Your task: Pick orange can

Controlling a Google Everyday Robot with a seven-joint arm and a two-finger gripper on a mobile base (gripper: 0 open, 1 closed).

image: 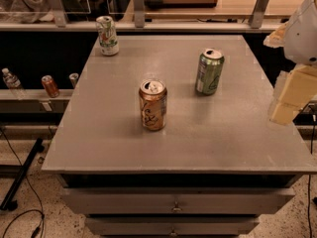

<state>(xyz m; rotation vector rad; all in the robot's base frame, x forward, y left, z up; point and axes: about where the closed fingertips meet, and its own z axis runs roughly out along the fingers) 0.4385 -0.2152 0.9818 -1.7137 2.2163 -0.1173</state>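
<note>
1. One orange can (153, 105), upright near the middle of the grey tabletop (114, 133), a little left of centre and toward the front. Opened silver top, dark curly script on the near side, far side hidden.
2. Well apart from both other cans on the table and from every table edge.
3. Gripper (287, 103) at the right edge of view, over the table's right side, about level with the orange can but well apart from it. Partly cut off by the frame, seen only as pale blocks under a white arm housing (304, 31). Open or closed: cannot tell. No hold on the can.
4. Green can (209, 72) upright behind and to the right, nearer the gripper's side; label not legible.
5. White-and-green can (107, 35) standing at the back left corner.
6. On a lower ledge to the left: a small reddish-orange can (50, 86), a water bottle (11, 81) near the frame edge, and a silvery can (74, 78) close to the table's side.
7. Below the top, two drawer fronts (176, 202), the lower cut off at the bottom. Cables (20, 222) and a dark bar (21, 175) on the speckled floor at left.
</note>
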